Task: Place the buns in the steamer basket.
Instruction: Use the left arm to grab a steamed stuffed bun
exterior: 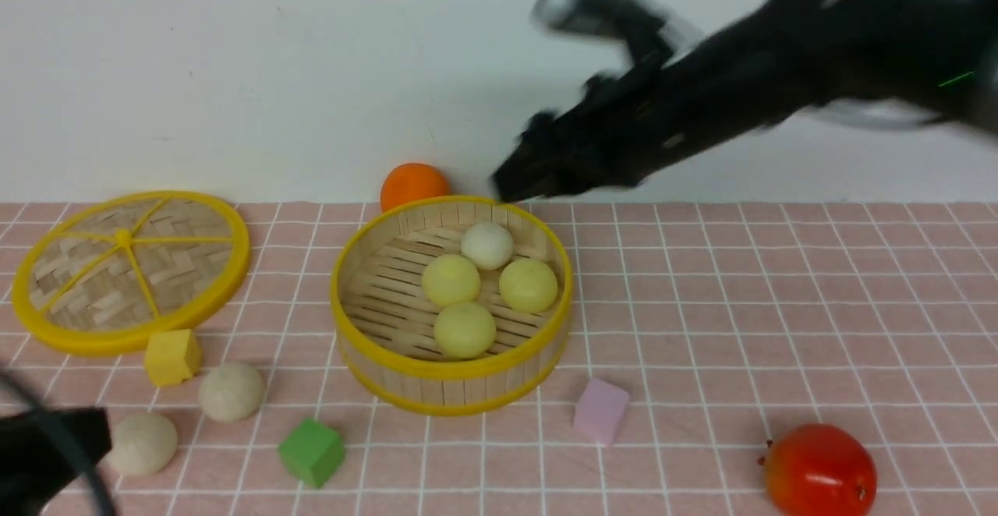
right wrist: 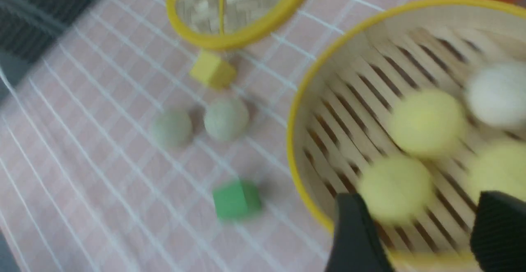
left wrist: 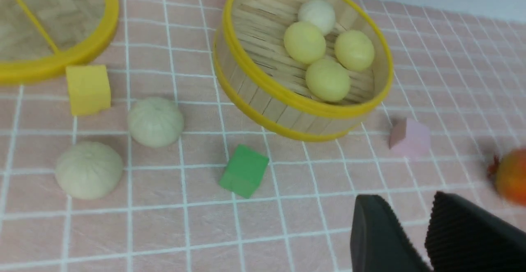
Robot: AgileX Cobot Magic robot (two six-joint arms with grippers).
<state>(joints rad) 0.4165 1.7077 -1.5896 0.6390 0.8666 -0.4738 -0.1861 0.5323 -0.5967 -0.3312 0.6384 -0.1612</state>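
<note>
Closest to me, over the desk's (exterior: 702, 344) near-left corner, the left gripper (left wrist: 409, 206) hangs high with its jaws parted and nothing between them. Well below it, toward the middle of the desk, sits one off-white bun (exterior: 143, 443). A second off-white bun (exterior: 231, 391) lies a little farther in from the near edge, between a yellow block (exterior: 171, 356) and a green block (exterior: 312, 451). These two are the only buns outside the steamer basket (exterior: 437, 383).

The basket stands near the middle of the desk, to the right of the two loose buns and farther from the near edge. It holds three pale yellow buns (exterior: 465, 330) and one off-white bun (exterior: 487, 245), bunched toward its right half. Its left half is bare slats.

The right gripper (right wrist: 421, 200) is up over the basket's far rim, blurred, its jaws spread wide and empty. The whole basket sits between it and the loose buns.

So I'd say the left arm is clearly the nearer one. The closest bun lies well below its fingers, on the side toward the basket. Being round, the bun has no long axis to line up with, so any approach angle should do. The carry then runs rightward and away from the near edge, into the basket's bare left half. The green block looks close enough to that path to get clipped.
</note>
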